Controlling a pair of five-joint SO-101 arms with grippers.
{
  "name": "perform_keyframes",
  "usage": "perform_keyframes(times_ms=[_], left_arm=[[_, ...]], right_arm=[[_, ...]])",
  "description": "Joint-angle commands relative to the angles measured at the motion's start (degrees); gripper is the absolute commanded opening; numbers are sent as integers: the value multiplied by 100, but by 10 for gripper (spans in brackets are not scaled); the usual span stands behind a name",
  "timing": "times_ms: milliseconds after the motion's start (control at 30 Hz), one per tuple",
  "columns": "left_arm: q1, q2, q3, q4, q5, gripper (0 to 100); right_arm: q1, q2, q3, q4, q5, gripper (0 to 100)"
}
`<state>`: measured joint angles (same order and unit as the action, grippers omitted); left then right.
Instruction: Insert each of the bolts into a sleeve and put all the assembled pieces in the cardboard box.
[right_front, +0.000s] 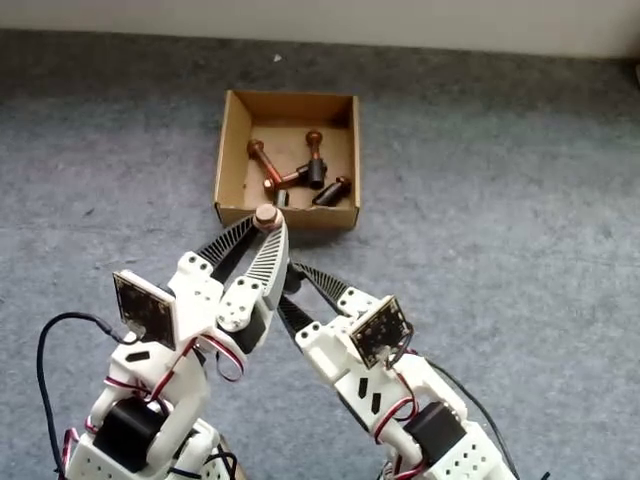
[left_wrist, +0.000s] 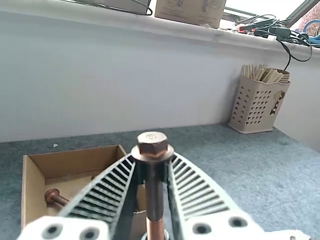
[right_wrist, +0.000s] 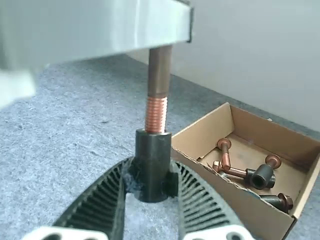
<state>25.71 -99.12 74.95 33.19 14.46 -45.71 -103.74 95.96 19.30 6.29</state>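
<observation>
Left pincer (left_wrist: 151, 167): I clamp the bolt (left_wrist: 154, 200) upright, head above the tips.
Right pincer (right_wrist: 150, 175): I grip the sleeve (right_wrist: 152, 150); bolt thread enters its top.
Cardboard box (right_front: 233, 150): just beyond both my pincers.

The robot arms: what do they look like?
White plastic shells over black motors. The left gripper and right gripper have ribbed, tapering fingers, all dark but one pale one on the left gripper. A small square circuit board sits on each wrist; red, white and black cables loop along the joints.

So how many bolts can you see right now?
5. One bolt is in the left gripper, its tip in the sleeve held by the right gripper. Four seem to lie in the box; overlaps may hide more.
</observation>
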Motion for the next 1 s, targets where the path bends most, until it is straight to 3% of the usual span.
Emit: perform_keyframes(times_ms=[0, 300, 500, 633, 967], left_arm=[[110, 31, -84, 79, 0, 7], [75, 31, -48, 79, 0, 14], [57, 31, -84, 431, 18, 210], [-13, 31, -215, 484, -26, 221], [-1842, 22, -576, 598, -26, 217]], right_arm=[[-13, -136, 629, -426, 62, 5], [426, -136, 629, -998, 62, 5], [470, -136, 646, -1007, 62, 5], [470, -136, 664, -998, 62, 5], [1077, -119, 611, -84, -229, 5]])
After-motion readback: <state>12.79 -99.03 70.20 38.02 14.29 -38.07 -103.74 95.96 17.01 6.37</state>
